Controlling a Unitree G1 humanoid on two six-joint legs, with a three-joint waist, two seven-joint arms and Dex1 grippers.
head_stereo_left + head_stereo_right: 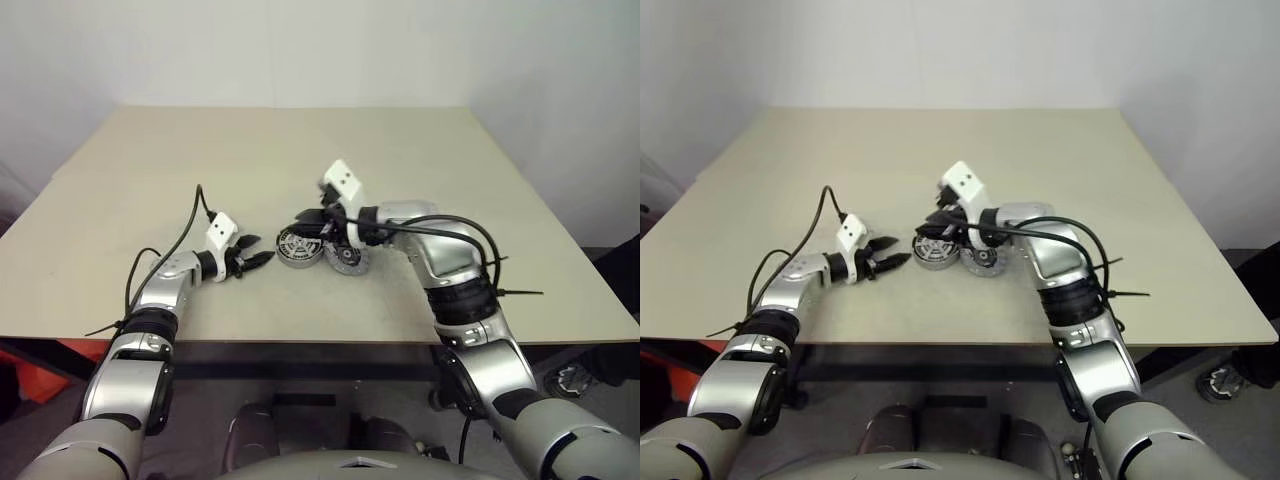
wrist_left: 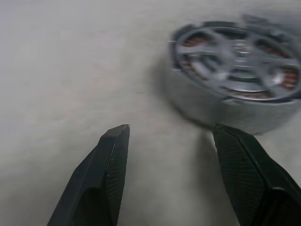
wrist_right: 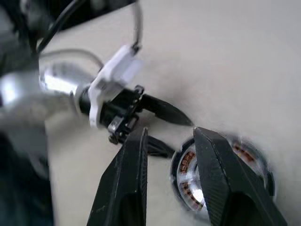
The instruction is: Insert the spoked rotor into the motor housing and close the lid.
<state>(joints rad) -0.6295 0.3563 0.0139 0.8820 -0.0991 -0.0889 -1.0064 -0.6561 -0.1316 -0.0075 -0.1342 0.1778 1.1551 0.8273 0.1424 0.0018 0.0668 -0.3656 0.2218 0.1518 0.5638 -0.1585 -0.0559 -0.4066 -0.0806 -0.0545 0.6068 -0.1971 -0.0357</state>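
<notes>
Black ribbed left pincer (parted) faces round copper-wound motor housing.

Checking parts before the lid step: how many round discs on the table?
2. Spoked disc mid-table, just off the left gripper; second disc right beside it, under the right gripper.
</notes>
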